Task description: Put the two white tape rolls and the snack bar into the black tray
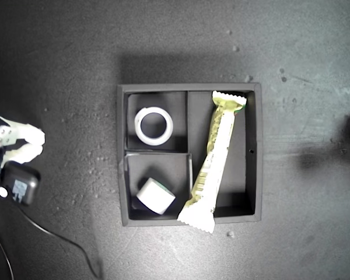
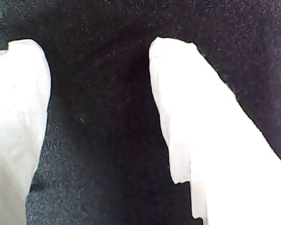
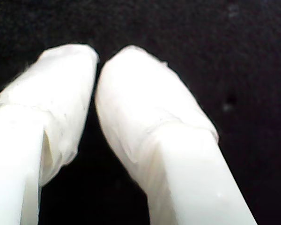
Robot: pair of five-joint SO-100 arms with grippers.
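Three things already lie in the tray (image 1: pixel 254 151), the bar (image 1: pixel 216 157) overhanging its wall lengthwise; first pincer (image 2: pixel 98 89) is spread empty, second pincer (image 3: pixel 97 70) closed empty.

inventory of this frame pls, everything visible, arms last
black tray: 1, black, three compartments, centre of exterior view.
larger tape roll: 1, white, lying flat in upper small compartment.
smaller tape roll: 1, white, tilted in lower small compartment.
snack bar: 1, cream and yellow-green, slanted in long compartment, lower end over the tray wall.
tabletop: 1, dark grey, speckled.
first pincer: 1, white, open, empty.
second pincer: 1, white, shut, empty.
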